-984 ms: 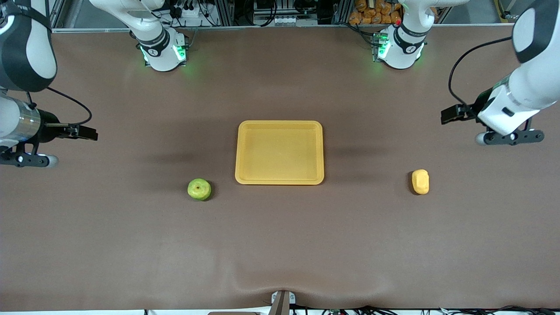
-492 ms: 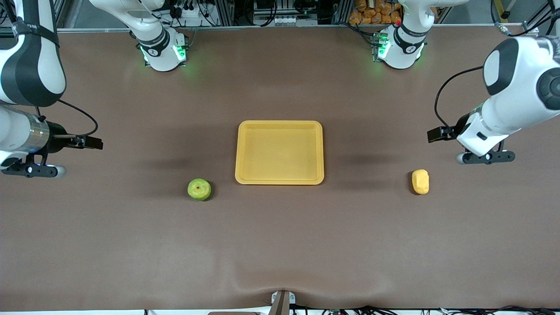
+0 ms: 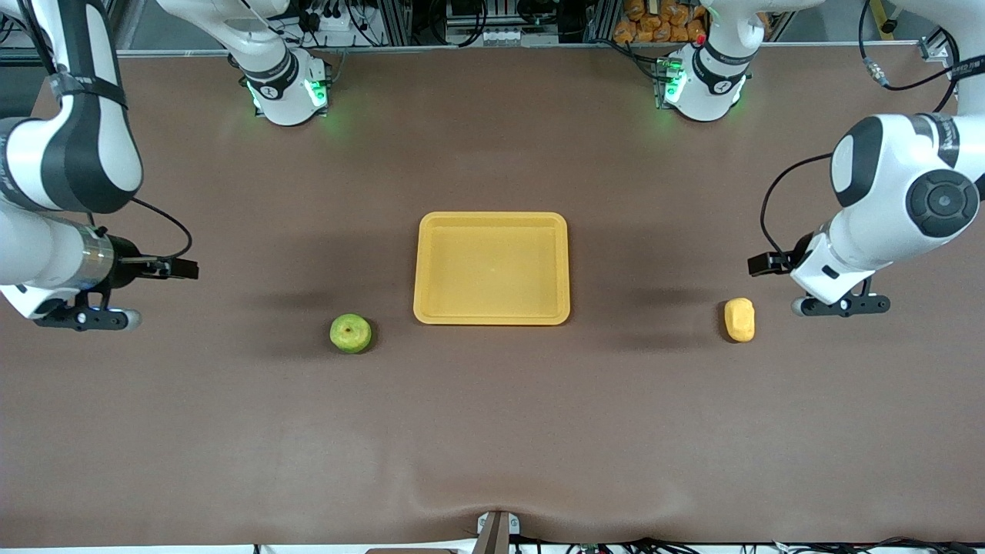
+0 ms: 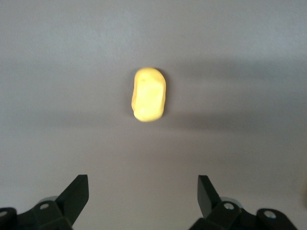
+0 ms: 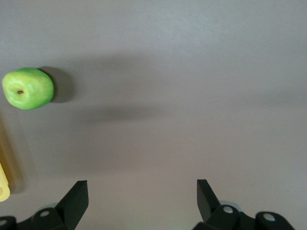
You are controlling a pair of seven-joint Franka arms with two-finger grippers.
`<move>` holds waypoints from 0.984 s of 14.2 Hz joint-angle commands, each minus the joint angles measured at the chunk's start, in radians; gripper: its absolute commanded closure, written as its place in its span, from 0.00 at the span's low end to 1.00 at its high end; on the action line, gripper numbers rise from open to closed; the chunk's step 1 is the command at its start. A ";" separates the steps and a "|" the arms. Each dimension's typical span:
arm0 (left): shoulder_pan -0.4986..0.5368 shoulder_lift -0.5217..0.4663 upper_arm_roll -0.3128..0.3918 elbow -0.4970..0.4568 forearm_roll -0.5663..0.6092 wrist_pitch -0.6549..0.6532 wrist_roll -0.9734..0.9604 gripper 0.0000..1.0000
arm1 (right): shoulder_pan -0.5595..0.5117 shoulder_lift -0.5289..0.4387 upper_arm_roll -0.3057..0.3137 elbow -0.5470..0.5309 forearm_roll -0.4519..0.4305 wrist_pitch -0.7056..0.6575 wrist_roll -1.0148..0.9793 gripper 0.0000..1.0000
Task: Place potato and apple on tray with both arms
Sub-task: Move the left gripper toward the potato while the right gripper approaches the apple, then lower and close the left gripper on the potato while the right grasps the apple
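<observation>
Yellow potato [image 3: 739, 319] flat on brown table [image 3: 492, 431], toward left arm's end, well apart from tray [image 3: 492, 315]; long axis running from front camera toward robot bases, slightly tilted. In left wrist view, potato [image 4: 149, 94] ahead of gripper, between lines of its two fingers, untouched

Green apple [image 3: 351, 333] on table toward right arm's end, near tray's corner, slightly nearer front camera than tray; stem dimple facing up. In right wrist view, apple [image 5: 28, 88] off to one side, with sliver of tray edge [image 5: 4, 184] at frame border

Tray mid-table, holding nothing, long side running between arms' ends

Left gripper [image 3: 839, 305] up over table just beside potato, toward left arm's end; forearm angled down, elbow high; fingers [image 4: 76, 194] spread wide, gripping nothing

Right gripper [image 3: 81, 317] over table at right arm's end, well apart from apple; forearm angled down, elbow high; fingers [image 5: 76, 199] spread wide, gripping nothing
</observation>
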 commanded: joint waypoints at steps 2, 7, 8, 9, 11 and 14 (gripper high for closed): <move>0.010 0.059 -0.005 0.000 0.026 0.078 0.017 0.00 | 0.009 0.048 -0.004 0.028 0.095 0.023 0.004 0.00; 0.010 0.133 -0.002 0.000 0.026 0.183 0.011 0.00 | 0.040 0.080 -0.003 0.019 0.103 0.076 0.056 0.00; 0.008 0.145 -0.002 0.005 0.026 0.192 0.000 0.00 | 0.049 0.084 -0.003 0.019 0.103 0.084 0.071 0.00; 0.008 0.165 0.001 0.011 0.026 0.203 0.000 0.00 | 0.061 0.086 -0.003 0.016 0.103 0.095 0.082 0.00; 0.010 0.193 0.003 0.013 0.026 0.244 -0.001 0.00 | 0.082 0.100 -0.003 0.014 0.105 0.121 0.112 0.00; 0.010 0.216 0.015 0.011 0.028 0.273 -0.001 0.00 | 0.116 0.124 -0.003 0.008 0.105 0.162 0.154 0.00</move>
